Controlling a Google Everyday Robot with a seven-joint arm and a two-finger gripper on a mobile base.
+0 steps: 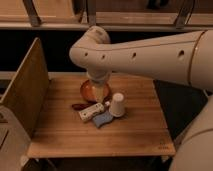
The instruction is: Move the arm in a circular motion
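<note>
Your arm (150, 55) spans upper right to centre, gripper (100, 93) hanging high above the table. Grip state: can't tell. Likely rigid and heavy, nothing to grasp. Sweep clear of the white cup (117, 105).

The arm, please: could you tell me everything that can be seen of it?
The arm is large, cream-white and smooth, like moulded plastic, built of thick rounded tube segments dotted with small dark round holes. It enters from the picture's right edge, runs roughly level across the upper picture to a rounded elbow, then bends straight down. Its pale end, the gripper, hangs over the brown bowl at the back of the wooden table. Whether it touches the bowl cannot be told.
</note>
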